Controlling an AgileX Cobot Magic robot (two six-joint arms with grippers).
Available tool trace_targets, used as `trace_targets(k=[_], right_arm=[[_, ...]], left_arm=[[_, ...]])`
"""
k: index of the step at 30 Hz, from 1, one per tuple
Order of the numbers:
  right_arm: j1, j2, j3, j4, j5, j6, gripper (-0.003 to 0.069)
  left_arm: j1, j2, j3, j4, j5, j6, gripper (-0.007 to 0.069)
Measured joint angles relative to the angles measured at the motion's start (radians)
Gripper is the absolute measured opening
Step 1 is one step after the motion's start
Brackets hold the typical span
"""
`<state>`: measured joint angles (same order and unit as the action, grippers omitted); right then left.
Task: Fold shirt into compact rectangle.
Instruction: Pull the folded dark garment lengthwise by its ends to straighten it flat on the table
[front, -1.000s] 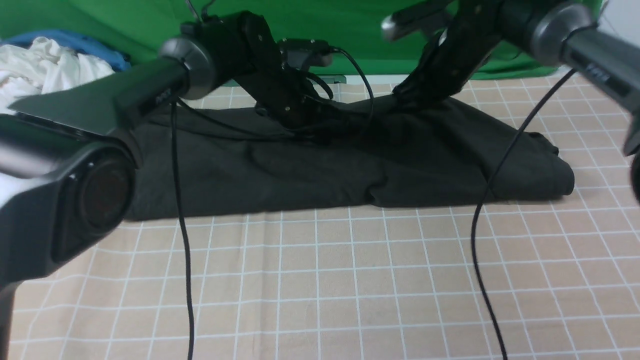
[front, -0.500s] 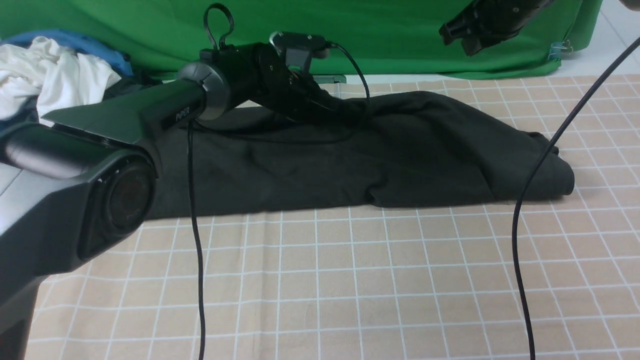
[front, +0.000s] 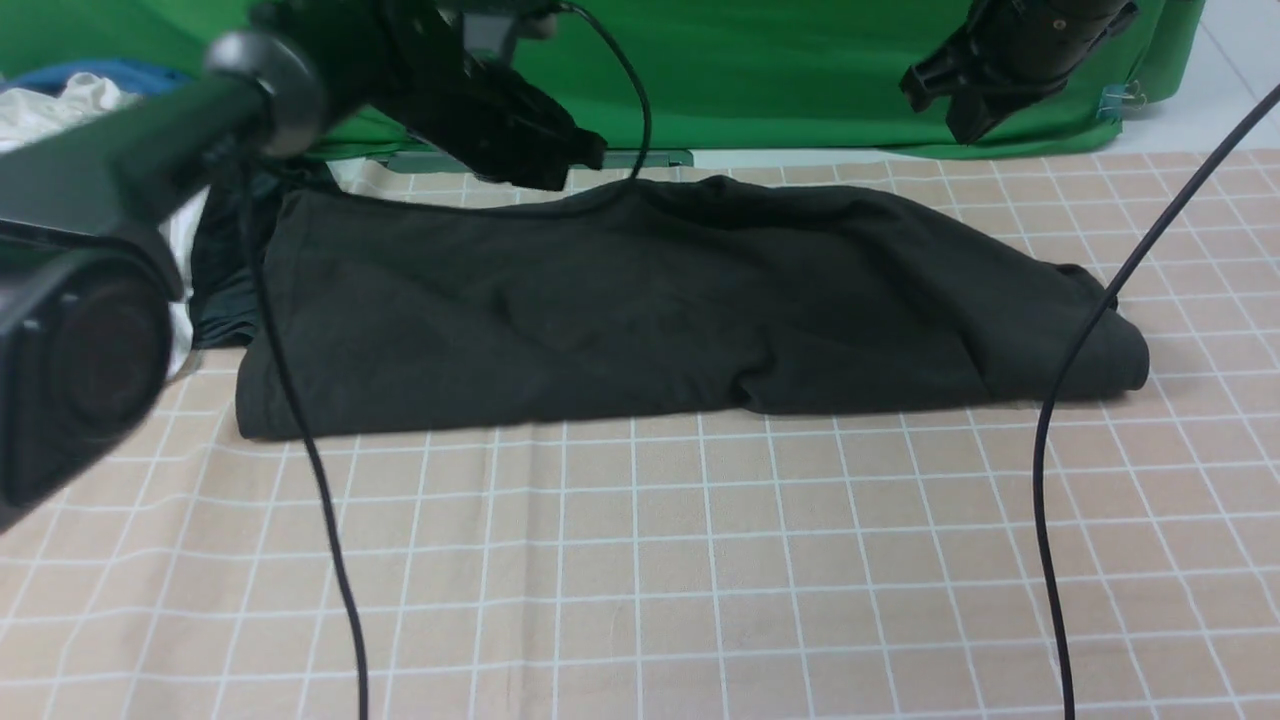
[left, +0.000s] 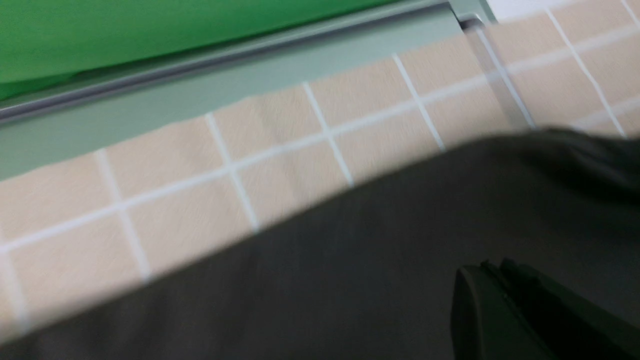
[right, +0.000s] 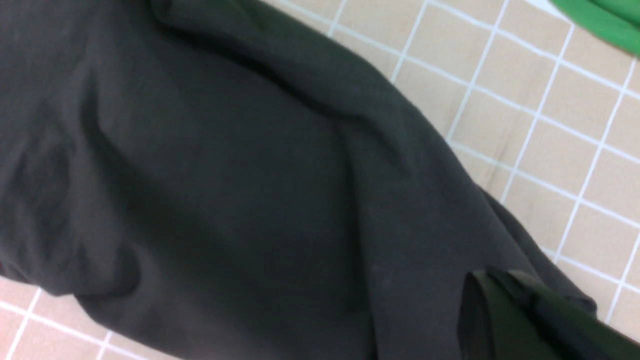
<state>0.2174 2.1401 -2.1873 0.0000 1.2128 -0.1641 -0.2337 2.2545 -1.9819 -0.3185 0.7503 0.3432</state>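
shirt (front: 660, 300): black, lying as a long band L to R across far half of cloth; wrinkled, low hump toward far edge at mid; no print visible.
shirt ends: L end roughly square; R end rounded w/ small flap poking out at far R corner; near edge fairly straight.
L gripper (front: 588, 152): jaws pressed together, nothing in them; hangs just above shirt's far edge, L of centre, clear of fabric. Wrist cam blurred but shows closed tips over the black fabric.
R gripper (front: 940, 105): jaws together too, empty; up high at far R in front of backdrop, well apart from shirt.
cloth (front: 700, 560): beige w/ white grid, covers table under shirt.
cables (front: 1045, 480): two black ones droop from the arms across near side, one L, one R.
dark garment (front: 215, 290): bunched just beside shirt's L end; touching or not, can't tell.
pile (front: 50, 100): white + blue clothes, far L, partly behind L arm.
backdrop (front: 780, 70): green, along far side.
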Motion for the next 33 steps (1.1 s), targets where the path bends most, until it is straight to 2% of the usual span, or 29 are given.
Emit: trace_targets(k=[4, 8, 15, 18, 22, 24, 26, 33], right_arm=[[-0.001, 0.0, 0.0, 0.0, 0.005, 0.0, 0.0036], [-0.016, -0.01, 0.014, 0.0, 0.005, 0.0, 0.0036], [-0.065, -0.149, 0.246, 0.0, 0.004, 0.0, 0.0036], [-0.087, -0.217, 0.34, 0.0, 0.01, -0.001, 0.0036], [-0.097, -0.254, 0.386, 0.006, 0.011, -0.019, 0.0036], [-0.098, -0.257, 0.39, 0.009, 0.01, -0.028, 0.0036], [-0.098, -0.257, 0.391, 0.019, 0.01, -0.041, 0.0036], [-0.098, -0.257, 0.391, 0.055, 0.007, -0.051, 0.0036]], left_arm=[[0.031, -0.06, 0.005, 0.013, 0.156, 0.007, 0.0018], [0.081, -0.152, 0.143, 0.002, 0.246, -0.023, 0.0018], [0.222, -0.441, 0.62, 0.002, 0.127, -0.117, 0.0018], [0.278, -0.53, 0.76, -0.002, 0.054, -0.132, 0.0019], [0.302, -0.546, 0.822, 0.015, 0.004, -0.099, 0.0038], [0.303, -0.538, 0.826, 0.026, -0.019, -0.098, 0.0082], [0.303, -0.529, 0.826, 0.029, -0.051, -0.096, 0.0157], [0.303, -0.433, 0.826, 0.049, -0.111, -0.095, 0.0493]])
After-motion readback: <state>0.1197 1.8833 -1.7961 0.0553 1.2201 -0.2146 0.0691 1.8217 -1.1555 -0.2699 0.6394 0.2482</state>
